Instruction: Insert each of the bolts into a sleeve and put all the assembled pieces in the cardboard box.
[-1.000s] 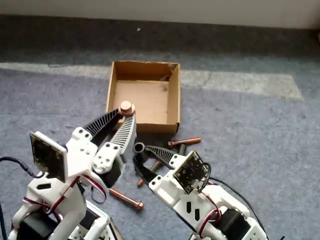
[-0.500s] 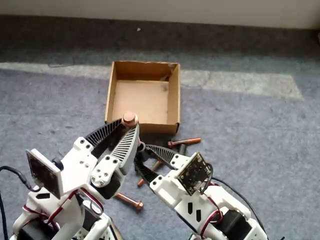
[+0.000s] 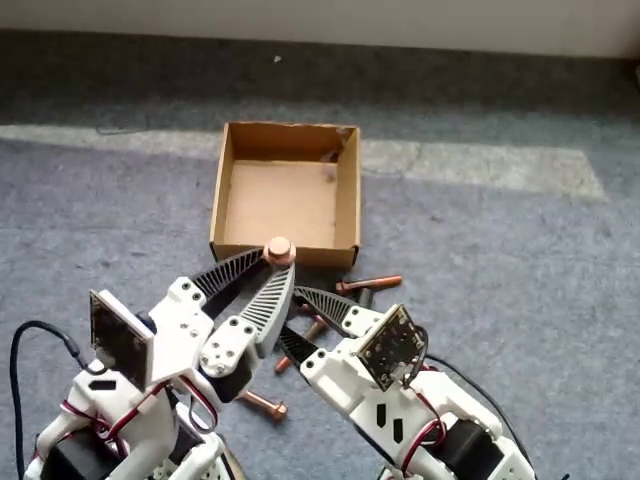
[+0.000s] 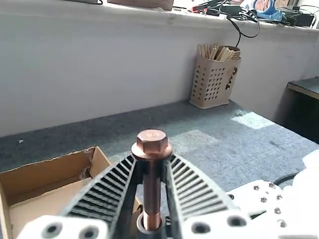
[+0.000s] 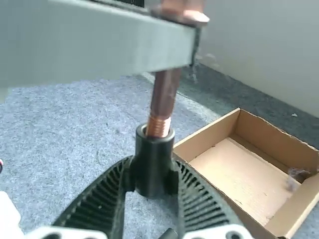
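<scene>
Your left claw point(image 4: 152, 167) clamps the stiff, likely slippery copper hex-head bolt point(image 4: 151, 145) below its head; your right claw point(image 5: 152, 174) grips the rigid black tubular sleeve point(image 5: 154, 152) mid-body.

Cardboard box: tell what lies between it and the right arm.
Loose bolts on the carpet, just off the cardboard box's near wall, in the high view.

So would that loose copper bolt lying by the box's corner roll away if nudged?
Probably not far. The bolt has a round shank, so it could roll, but its wider head would likely curve its path, and the rough-looking carpet should stop it soon. It looks like solid metal: stiff, likely heavy for its size.
</scene>
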Controlling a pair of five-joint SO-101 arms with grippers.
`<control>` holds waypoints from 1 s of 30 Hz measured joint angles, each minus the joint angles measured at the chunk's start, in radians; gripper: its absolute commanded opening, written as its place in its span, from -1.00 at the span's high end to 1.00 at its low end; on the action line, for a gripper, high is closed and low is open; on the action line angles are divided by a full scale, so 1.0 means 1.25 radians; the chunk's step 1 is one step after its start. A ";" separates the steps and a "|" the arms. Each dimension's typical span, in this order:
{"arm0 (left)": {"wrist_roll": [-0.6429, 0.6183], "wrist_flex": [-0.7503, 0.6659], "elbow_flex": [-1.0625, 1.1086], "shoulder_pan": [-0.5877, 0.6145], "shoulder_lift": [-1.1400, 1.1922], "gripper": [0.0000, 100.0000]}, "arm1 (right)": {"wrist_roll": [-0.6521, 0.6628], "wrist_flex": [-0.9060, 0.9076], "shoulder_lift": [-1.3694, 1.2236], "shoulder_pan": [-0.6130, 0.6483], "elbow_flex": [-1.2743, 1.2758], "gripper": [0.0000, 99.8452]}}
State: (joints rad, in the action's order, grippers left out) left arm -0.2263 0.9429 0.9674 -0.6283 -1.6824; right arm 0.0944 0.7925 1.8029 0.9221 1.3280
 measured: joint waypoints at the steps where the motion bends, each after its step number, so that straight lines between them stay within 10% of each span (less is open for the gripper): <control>1: 0.014 0.002 0.000 -0.007 -0.005 0.99 | 0.000 -0.001 0.000 0.000 0.000 0.99; 13: 0.052 0.092 0.000 0.041 -0.002 0.55 | 0.001 -0.002 -0.001 -0.011 -0.002 0.99; 30: 0.053 0.133 0.047 0.635 -0.010 0.55 | -0.059 -0.001 -0.474 -0.204 -0.198 0.99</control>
State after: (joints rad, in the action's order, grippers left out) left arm -0.1603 1.1086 1.0257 0.1649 -1.6947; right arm 0.0207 0.7910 1.2106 0.6674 1.0810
